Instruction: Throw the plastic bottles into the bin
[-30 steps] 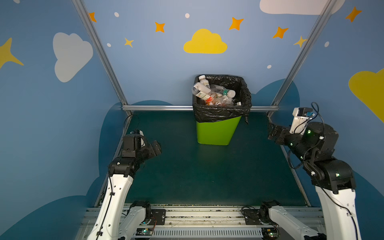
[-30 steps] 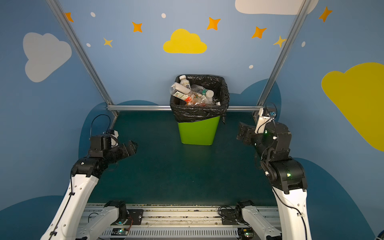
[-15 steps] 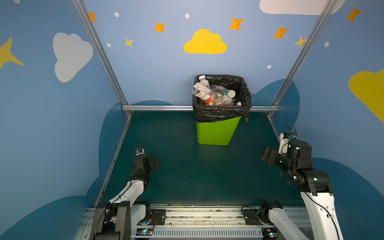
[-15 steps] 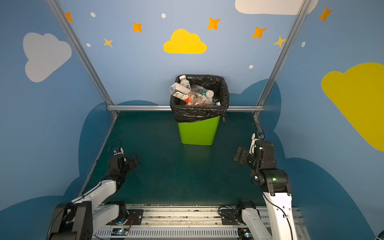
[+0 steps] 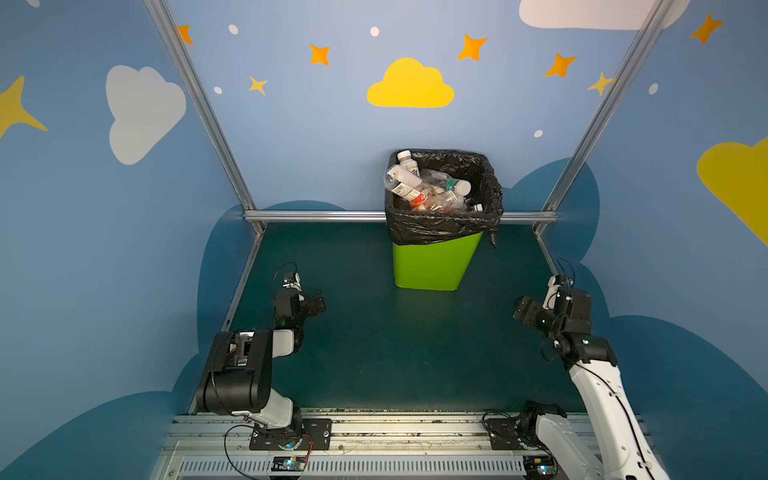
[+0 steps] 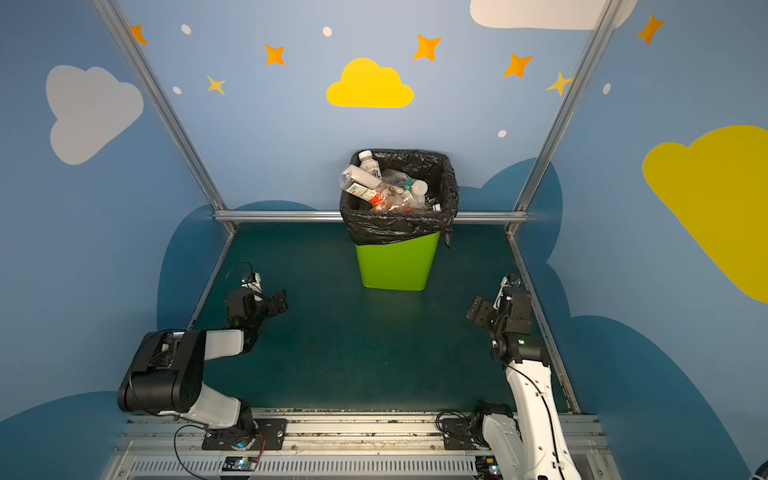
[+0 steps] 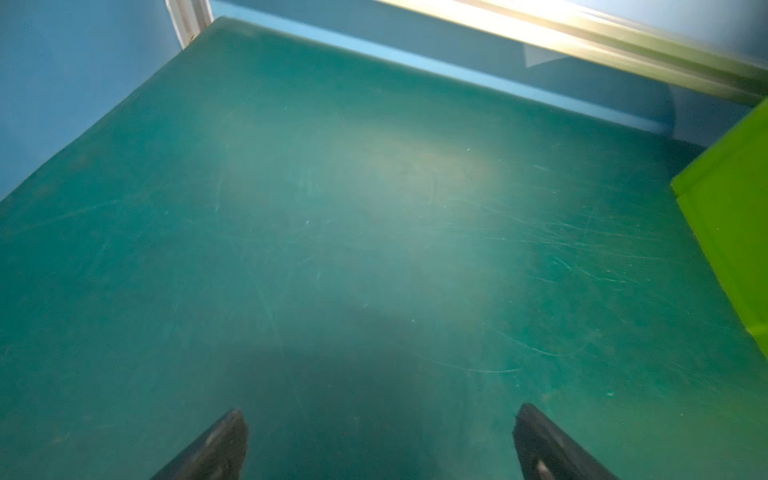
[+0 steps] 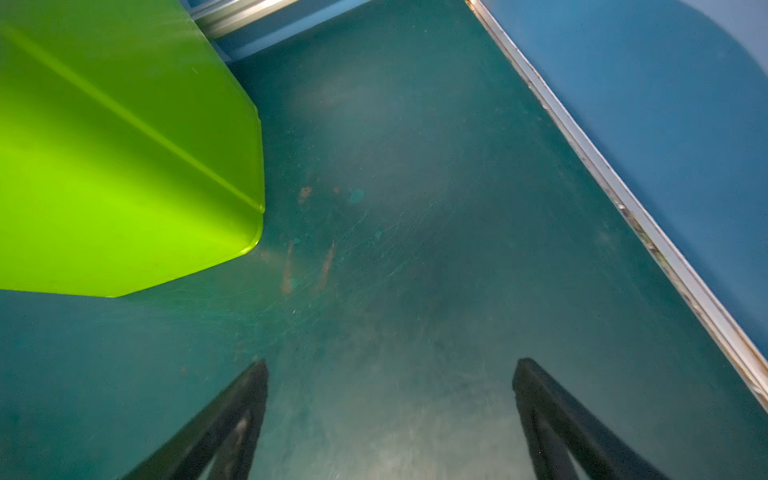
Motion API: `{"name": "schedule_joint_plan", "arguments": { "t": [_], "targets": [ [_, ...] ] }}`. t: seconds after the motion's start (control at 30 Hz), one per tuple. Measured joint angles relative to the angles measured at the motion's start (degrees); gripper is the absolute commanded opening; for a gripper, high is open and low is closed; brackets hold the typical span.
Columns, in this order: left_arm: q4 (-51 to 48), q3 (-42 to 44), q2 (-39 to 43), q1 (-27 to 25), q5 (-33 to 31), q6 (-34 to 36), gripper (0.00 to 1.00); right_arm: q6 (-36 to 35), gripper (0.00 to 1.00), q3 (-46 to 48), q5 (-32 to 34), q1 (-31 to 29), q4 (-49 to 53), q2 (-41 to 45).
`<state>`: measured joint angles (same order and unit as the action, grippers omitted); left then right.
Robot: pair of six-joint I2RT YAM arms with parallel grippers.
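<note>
Both arms have sunk from their raised poses of a second ago; the left gripper point(image 5: 314, 301) and right gripper point(image 5: 524, 309) hang low over the green mat point(image 5: 395, 353), jaws spread wide and empty. Farther back, the bin point(image 5: 436, 262) stands unmoved, the plastic bottles point(image 5: 419, 187) heaped inside it.

plastic bottles point(image 5: 402, 183) in bin point(image 5: 436, 266), bin at table point(image 5: 395, 357) rear

Robot lab booth: aluminium frame point(image 5: 316, 216), cloud-and-star blue walls point(image 5: 311, 137), two arms point(image 5: 237, 374) bolted to rail point(image 5: 415, 428).
</note>
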<state>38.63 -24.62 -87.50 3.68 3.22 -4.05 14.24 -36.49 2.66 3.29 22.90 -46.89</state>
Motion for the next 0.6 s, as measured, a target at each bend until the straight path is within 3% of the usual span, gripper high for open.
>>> {"name": "schedule_joint_plan", "arguments": {
  "t": [0.2,0.6],
  "targets": [
    [0.44,0.0,0.0,-0.11,0.39,0.61,1.0,-3.37,0.93,14.16,2.1,0.0,-21.2,-3.45],
    [0.63,0.0,0.0,-0.11,0.39,0.66,1.0,-5.62,0.93,17.44,2.19,0.0,-52.96,-23.41]
  ]
}}
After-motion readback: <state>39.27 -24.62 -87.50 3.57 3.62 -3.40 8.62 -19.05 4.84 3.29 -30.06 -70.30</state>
